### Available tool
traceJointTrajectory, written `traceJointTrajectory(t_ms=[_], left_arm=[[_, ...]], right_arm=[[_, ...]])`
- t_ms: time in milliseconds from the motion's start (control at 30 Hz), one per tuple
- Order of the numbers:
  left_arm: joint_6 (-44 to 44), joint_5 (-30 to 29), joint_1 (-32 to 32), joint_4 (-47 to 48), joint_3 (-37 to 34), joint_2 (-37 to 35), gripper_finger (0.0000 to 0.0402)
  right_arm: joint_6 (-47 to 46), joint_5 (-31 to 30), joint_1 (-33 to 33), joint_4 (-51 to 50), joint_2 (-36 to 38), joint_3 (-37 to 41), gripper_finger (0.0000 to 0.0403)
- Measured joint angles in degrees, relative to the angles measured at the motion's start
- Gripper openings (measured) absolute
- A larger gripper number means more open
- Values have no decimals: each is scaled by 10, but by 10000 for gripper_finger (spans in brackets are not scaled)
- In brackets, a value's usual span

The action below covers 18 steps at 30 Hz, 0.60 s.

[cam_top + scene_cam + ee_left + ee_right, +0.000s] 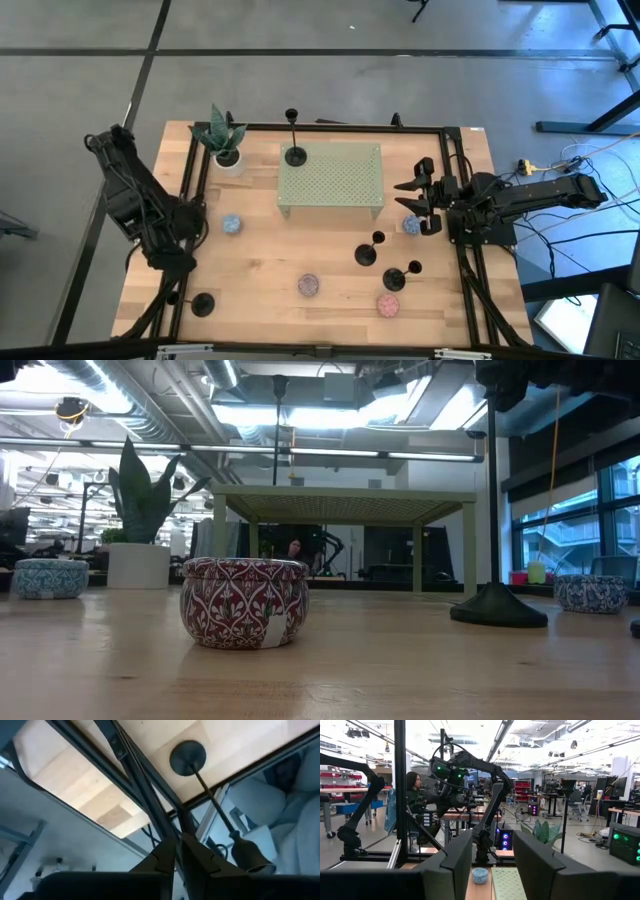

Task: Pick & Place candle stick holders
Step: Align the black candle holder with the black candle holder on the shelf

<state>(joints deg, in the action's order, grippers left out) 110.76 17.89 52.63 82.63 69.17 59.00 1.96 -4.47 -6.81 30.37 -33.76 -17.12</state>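
From above, four black candle stick holders stand on the tabletop: one on the green stand, two near the middle, one by the left gripper. The left wrist view shows that gripper closed tight, holding nothing. In the right wrist view the right gripper is partly open and empty.

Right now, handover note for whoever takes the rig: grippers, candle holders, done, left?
Left gripper: shut, empty, raised by the table's near-left corner.
Right gripper: open, empty, at the right edge.
Candle holders: one on the green perforated stand, at its far-left corner; two mid-right on the table; one at the near-left corner.
Done: apparently that one, if the stand is the target.
Left: the three on the table.
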Motion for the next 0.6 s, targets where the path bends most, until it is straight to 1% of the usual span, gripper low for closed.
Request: traceJointTrajectory(t_ms=[100,200,367,433,533,600], left_arm=[[11,18,11,-3,0,0,34],[32,40,8,-3,0,0,55],[86,107,9,-5,0,-2,97],[105,113,8,-17,0,-2,113],[133,115,9,-63,0,-2,126],[161,90,9,-84,0,-2,129]], right_arm=[[0,0,0,0,0,0,145],[0,0,0,0,0,0,145],[0,0,0,0,0,0,145],[0,0,0,1,0,0,145],[15,0,0,9,0,0,145],[30,0,0,15,0,0,145]])
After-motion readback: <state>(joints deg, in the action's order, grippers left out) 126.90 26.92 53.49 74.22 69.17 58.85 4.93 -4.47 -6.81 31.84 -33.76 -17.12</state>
